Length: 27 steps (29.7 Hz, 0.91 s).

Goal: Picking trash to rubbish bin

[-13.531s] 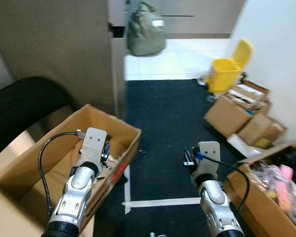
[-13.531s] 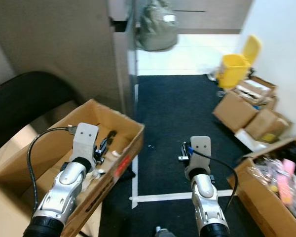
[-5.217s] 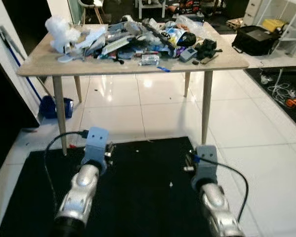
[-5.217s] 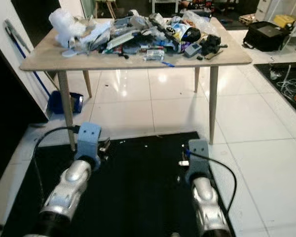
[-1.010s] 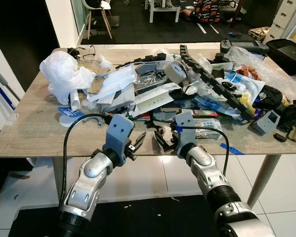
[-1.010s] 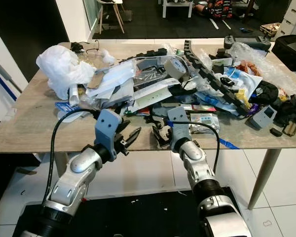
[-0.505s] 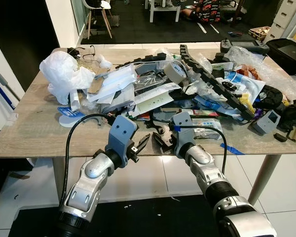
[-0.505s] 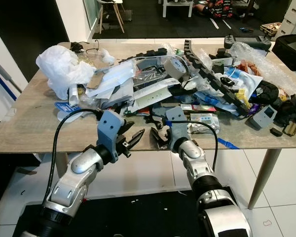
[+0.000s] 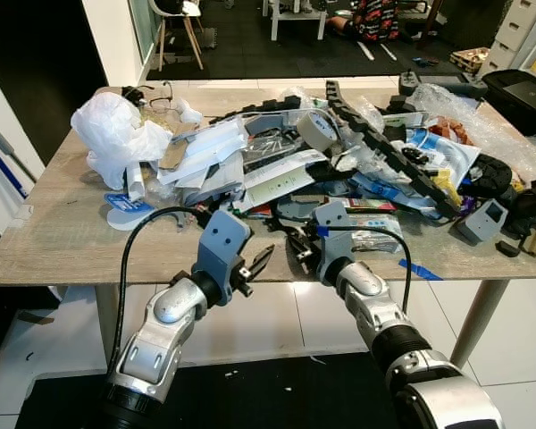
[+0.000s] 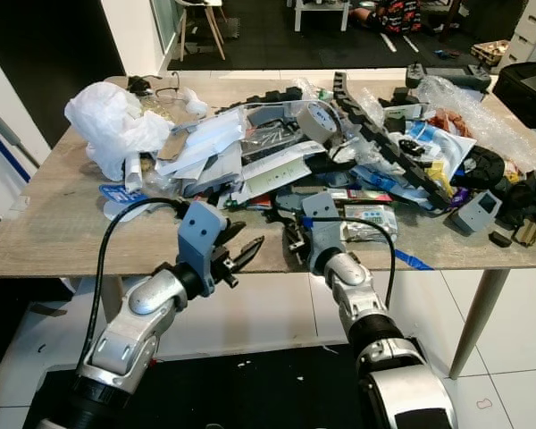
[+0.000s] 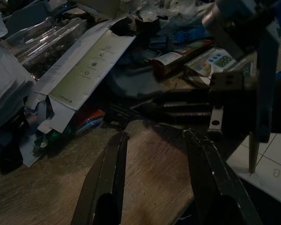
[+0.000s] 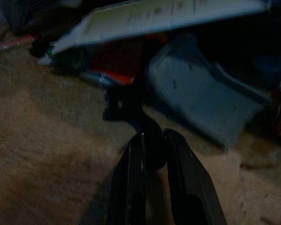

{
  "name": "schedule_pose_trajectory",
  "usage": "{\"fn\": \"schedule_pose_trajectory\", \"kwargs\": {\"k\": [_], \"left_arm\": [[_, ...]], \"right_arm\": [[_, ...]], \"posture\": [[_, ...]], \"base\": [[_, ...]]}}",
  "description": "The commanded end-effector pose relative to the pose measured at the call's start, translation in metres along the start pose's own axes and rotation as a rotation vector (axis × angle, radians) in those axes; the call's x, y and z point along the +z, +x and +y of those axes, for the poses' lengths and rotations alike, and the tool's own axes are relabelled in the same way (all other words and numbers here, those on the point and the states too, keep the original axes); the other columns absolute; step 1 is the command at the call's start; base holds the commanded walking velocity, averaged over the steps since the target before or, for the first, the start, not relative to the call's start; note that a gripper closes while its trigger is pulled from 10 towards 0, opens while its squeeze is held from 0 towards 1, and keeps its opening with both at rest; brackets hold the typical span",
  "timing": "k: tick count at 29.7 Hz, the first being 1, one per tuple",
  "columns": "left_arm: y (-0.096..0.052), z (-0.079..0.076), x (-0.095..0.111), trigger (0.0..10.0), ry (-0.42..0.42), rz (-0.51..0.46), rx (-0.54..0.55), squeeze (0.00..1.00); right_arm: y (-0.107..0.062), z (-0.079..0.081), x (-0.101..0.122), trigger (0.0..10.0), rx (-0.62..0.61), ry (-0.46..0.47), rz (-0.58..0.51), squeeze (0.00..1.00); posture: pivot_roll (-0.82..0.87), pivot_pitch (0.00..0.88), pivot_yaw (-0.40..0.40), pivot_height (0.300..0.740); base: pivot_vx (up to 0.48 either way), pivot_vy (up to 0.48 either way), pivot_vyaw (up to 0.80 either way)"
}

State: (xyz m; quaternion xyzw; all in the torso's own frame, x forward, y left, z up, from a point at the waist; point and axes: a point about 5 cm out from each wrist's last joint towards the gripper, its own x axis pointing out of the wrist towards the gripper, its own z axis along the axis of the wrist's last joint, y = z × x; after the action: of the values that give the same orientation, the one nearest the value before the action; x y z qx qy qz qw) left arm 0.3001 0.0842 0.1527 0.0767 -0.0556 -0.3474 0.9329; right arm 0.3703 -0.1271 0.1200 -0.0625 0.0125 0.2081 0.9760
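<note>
Light wooden four-legged surface point(image 9: 45, 241) carries a big heap of mixed trash point(image 9: 339, 161) spread over most of its top. Relative to that heap: crumpled white plastic bag point(image 9: 116, 130) sits at its left end, long black cable-chain strip point(image 9: 384, 147) runs diagonally across its right half, torn white-and-green cardboard box point(image 11: 79, 65) lies flat at its near side, grey roll of tape point(image 9: 317, 132) sits on top near the middle, small grey plastic gadget point(image 9: 482, 221) lies off its right end on bare wood. Left tool point(image 9: 259, 262) hovers just off the near edge of the surface, in front of the heap, fingers point(image 11: 110, 173) spread wide, nothing between them. Right tool point(image 12: 152, 154) is down at the heap's near fringe, fingers close together, pinched on a small dark black object point(image 12: 131, 105) resting on the wood just in front of the cardboard box; what that object is, can't tell, wrist view too dark.
</note>
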Motion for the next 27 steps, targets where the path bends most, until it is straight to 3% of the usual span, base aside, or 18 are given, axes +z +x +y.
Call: {"fn": "schedule_pose_trajectory", "kwargs": {"k": [1,14,21,25,27], "left_arm": [[-0.003,0.000,-0.004,10.0,0.014,0.022,-0.007,0.00],[-0.003,0.007,-0.004,10.0,0.006,0.013,0.023,0.00],[-0.006,0.022,0.003,10.0,-0.046,-0.032,0.118,0.00],[-0.006,0.025,0.002,10.0,-0.054,-0.034,0.133,0.00],[-0.009,0.025,-0.001,10.0,-0.055,-0.028,0.149,0.00]], "right_arm": [[-0.003,0.001,-0.008,0.0,0.002,0.016,0.031,0.00],[-0.006,0.019,0.007,0.0,0.054,0.032,-0.107,0.00],[-0.015,0.031,0.046,0.0,0.039,0.048,-0.315,0.00],[-0.017,0.032,0.048,0.0,0.039,0.048,-0.322,0.00],[-0.022,0.035,0.036,0.0,0.039,0.056,-0.266,0.00]], "posture": [[-0.03,0.126,0.036,0.740],[-0.03,0.119,0.033,0.740],[-0.04,0.121,0.017,0.740],[-0.04,0.122,0.009,0.740],[-0.04,0.117,-0.013,0.740]], "base": [[0.000,0.000,0.00],[0.000,0.000,0.00],[0.000,0.000,0.00],[0.000,0.000,0.00],[0.000,0.000,0.00]]}}
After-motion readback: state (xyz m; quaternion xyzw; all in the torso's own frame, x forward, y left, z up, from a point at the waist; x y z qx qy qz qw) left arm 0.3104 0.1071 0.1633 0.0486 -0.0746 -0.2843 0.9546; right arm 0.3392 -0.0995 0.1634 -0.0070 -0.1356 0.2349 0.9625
